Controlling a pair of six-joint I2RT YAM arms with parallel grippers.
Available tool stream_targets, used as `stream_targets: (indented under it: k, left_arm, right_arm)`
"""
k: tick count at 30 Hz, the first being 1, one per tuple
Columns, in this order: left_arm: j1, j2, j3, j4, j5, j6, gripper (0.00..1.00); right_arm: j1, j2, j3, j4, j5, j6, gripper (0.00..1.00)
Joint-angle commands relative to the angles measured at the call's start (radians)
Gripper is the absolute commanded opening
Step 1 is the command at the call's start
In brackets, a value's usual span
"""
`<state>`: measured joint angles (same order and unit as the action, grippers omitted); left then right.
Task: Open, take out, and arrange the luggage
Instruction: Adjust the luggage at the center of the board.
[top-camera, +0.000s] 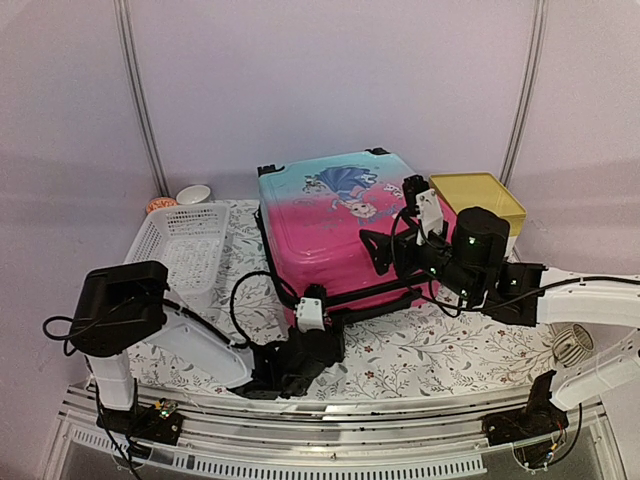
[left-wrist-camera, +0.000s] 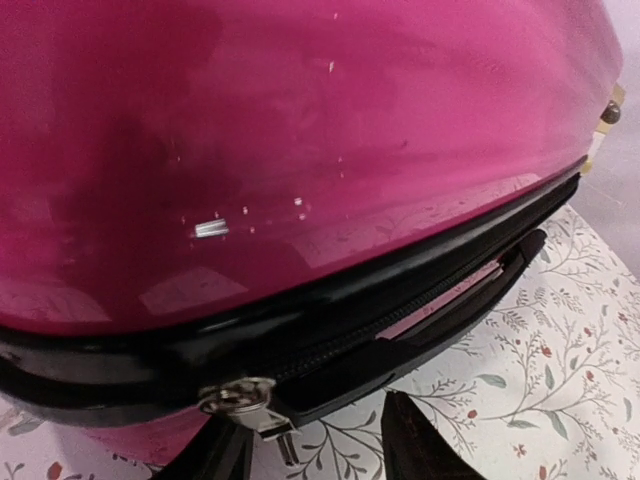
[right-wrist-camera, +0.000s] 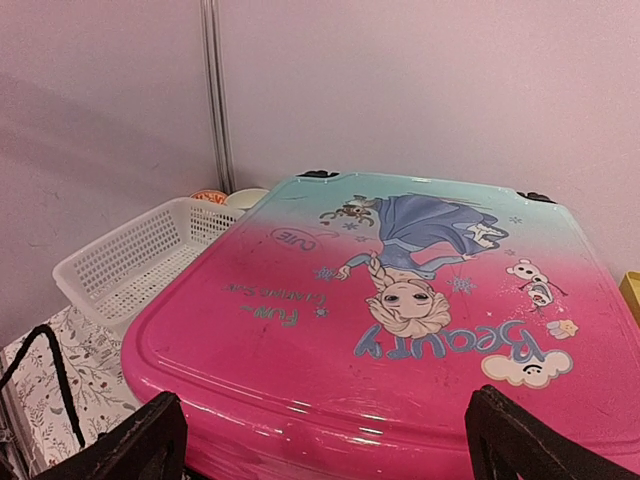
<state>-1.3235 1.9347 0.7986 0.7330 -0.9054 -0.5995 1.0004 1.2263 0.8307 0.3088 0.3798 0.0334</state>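
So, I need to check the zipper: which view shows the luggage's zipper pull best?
Left wrist: the silver zipper pull sits close up on the black band of the luggage. Top external shows only the band; right wrist just the printed lid.

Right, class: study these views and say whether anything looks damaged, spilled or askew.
Nothing is spilled or broken. The luggage lies flat and closed, turned slightly askew to the near edge of the table. In the left wrist view its pink shell shows small pale flecks, which may be scuffs or only glare.
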Motion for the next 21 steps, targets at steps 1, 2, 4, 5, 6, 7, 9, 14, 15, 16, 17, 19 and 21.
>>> stream_targets:
  k: [1,2,4,5,6,7,9,14,15,16,17,19,21]
  left_arm:
    - [0.006,0.074,0.093,-0.302,-0.272,-0.185,0.46]
    - [0.006,0.08,0.093,-0.287,-0.273,-0.183,0.46]
    - [0.007,0.093,0.09,-0.25,-0.277,-0.174,0.45]
    - [0.009,0.099,0.09,-0.235,-0.278,-0.171,0.46]
    - [0.01,0.105,0.09,-0.221,-0.277,-0.165,0.46]
    - [0.011,0.11,0.092,-0.212,-0.276,-0.161,0.45]
    - [0.017,0.119,0.094,-0.208,-0.273,-0.165,0.45]
    - [0.051,0.127,0.083,-0.203,-0.242,-0.218,0.31]
    - [0.055,0.127,0.077,-0.193,-0.242,-0.219,0.25]
    - [0.057,0.125,0.071,-0.175,-0.243,-0.215,0.2]
    - [0.058,0.123,0.061,-0.143,-0.244,-0.202,0.15]
    - [0.057,0.113,0.035,-0.096,-0.244,-0.18,0.02]
    - [0.056,0.094,-0.004,-0.042,-0.241,-0.173,0.0]
  right_arm:
    - [-0.018,0.005,0.0,0.033,0.006,0.014,0.99]
    - [-0.021,0.004,-0.003,0.034,0.002,0.015,0.99]
    - [-0.028,0.003,-0.007,0.035,-0.005,0.021,0.99]
    - [-0.029,0.002,-0.008,0.036,-0.007,0.022,0.99]
    - [-0.031,0.001,-0.01,0.037,-0.009,0.023,0.99]
    - [-0.034,0.0,-0.01,0.038,-0.011,0.023,0.99]
    - [-0.037,-0.003,-0.011,0.038,-0.016,0.022,0.99]
    - [-0.048,-0.006,-0.016,0.036,-0.037,0.02,0.99]
    - [-0.05,-0.007,-0.016,0.036,-0.045,0.019,0.99]
    - [-0.053,-0.009,-0.015,0.035,-0.052,0.018,0.99]
    - [-0.055,-0.008,-0.013,0.033,-0.059,0.017,0.99]
    - [-0.058,-0.007,-0.012,0.029,-0.065,0.014,0.99]
    - [-0.061,-0.005,-0.011,0.027,-0.068,0.014,0.99]
